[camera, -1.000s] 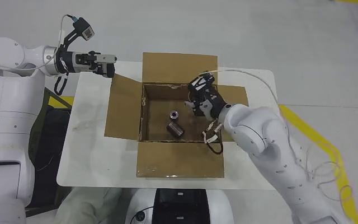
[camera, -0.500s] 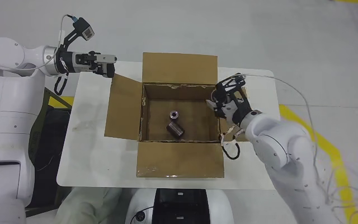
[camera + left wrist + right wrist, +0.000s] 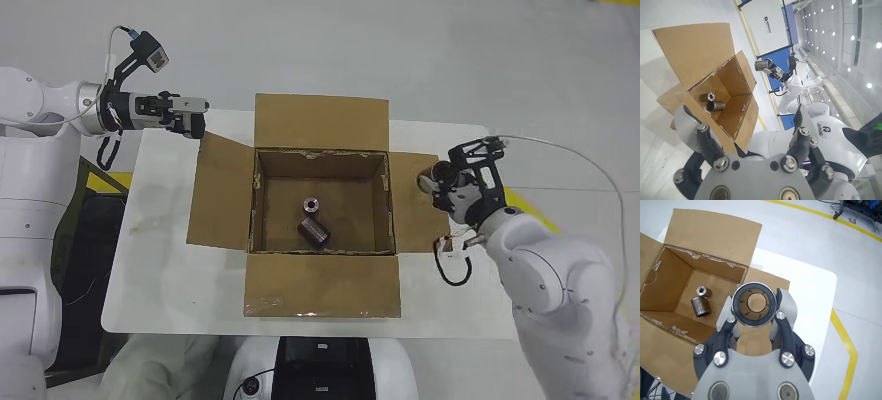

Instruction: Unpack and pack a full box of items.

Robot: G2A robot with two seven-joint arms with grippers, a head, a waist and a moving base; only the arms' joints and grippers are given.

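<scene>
While tight between the right jaws, metal sleeve [image 3: 754,304], long axis toward wrist camera; left jaws wide.

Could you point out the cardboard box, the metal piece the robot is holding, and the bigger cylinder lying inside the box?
cardboard box [image 3: 320,122]: top view, on its far open flap.
held metal sleeve [image 3: 755,322]: right wrist view, on the dark rim of its end face.
lying cylinder [image 3: 314,231]: top view, on its curved side.

A white table [image 3: 170,290] with rounded corners stood on a pale grey floor [image 3: 450,60]. Yellow floor lines [image 3: 844,332] ran beside the table. Beyond it stood blue partition panels [image 3: 789,24] under rows of round ceiling lights [image 3: 833,33]. Farther off stood possibly a wheeled cart [image 3: 853,205].
</scene>
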